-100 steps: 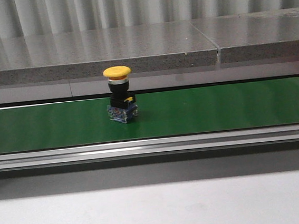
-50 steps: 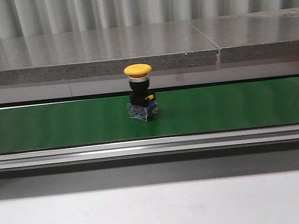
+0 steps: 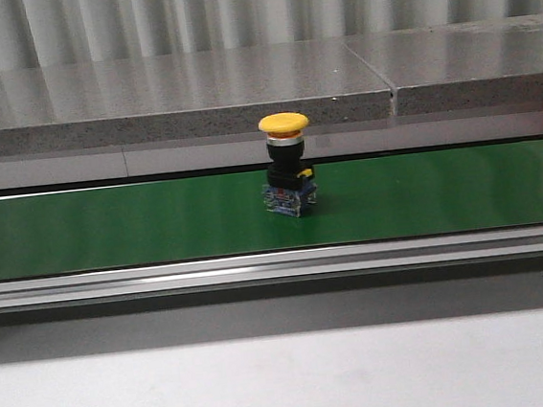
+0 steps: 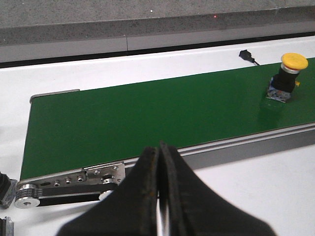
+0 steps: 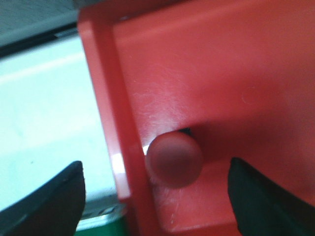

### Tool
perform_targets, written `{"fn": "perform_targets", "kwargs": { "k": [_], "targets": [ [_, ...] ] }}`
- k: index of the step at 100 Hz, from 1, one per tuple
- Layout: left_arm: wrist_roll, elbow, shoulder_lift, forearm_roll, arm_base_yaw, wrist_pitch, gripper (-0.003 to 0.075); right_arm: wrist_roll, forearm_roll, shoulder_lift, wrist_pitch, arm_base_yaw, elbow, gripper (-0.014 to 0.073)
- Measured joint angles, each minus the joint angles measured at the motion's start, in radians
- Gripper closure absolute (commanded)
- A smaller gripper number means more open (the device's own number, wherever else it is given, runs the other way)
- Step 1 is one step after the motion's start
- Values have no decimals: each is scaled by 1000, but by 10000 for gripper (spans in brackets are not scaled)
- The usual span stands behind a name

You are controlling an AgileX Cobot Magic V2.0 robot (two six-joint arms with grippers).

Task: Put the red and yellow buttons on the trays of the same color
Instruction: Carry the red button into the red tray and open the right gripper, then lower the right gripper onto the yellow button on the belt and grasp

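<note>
The left pincer point(image 4: 158, 196) has its two dark fingers pressed together with nothing between them, hovering high over the white counter point(image 4: 256, 187) just short of the near rail of the green belt point(image 4: 147, 115). From this pincer, the yellow button point(image 4: 286, 76) stands well apart, far along the belt and beyond it toward the far edge, upright on its black body and small blue base. In the front view the same yellow button point(image 3: 287, 163) sits upright near the middle of the belt point(image 3: 110, 224), with a grey stone ledge point(image 3: 174, 93) running behind it.

The right pincer point(image 5: 157, 196) has its fingers wide apart and holds nothing. Directly between those fingers, a little beyond the tips, lies a red button point(image 5: 174, 159), seen from above as a blurred round cap. It rests inside the red tray point(image 5: 221, 73), close against the tray's raised side wall, in the corner nearest the pincer. One finger hangs over the pale counter outside that wall, the other over the tray's floor.
</note>
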Motion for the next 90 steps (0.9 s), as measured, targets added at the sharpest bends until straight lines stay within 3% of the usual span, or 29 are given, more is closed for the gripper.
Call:
{"fn": "perform_targets", "kwargs": {
  "k": [53, 90],
  "targets": [
    [0, 0, 0, 0, 0, 0, 741, -13, 0, -479, -88, 90, 341, -1],
    [0, 0, 0, 0, 0, 0, 741, -13, 10, -614, 69, 300, 361, -1]
  ]
}}
